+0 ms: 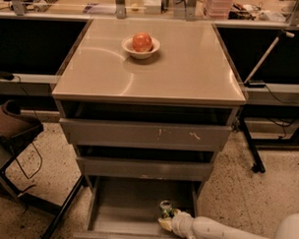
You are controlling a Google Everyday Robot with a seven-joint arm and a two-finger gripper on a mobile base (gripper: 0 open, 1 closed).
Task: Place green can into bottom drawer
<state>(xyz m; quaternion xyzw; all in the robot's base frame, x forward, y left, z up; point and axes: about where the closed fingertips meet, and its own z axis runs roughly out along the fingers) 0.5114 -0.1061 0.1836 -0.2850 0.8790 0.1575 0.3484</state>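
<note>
Standing upright just beyond the hand [166, 223] and touching it, the can [165, 208] is already inside the open drawer [131, 209], seemingly on its floor. Whether the hand clasps it or is loose cannot be told. Remaining, I judge: release and withdrawal.

My one camera looks down from high in front of the counter [190, 78], mid-range; the gripper [165, 219] sits at six o'clock.

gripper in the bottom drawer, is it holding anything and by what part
The gripper appears to hold the green can by its lower body, inside the bottom drawer; the can's silver top shows above.
</note>
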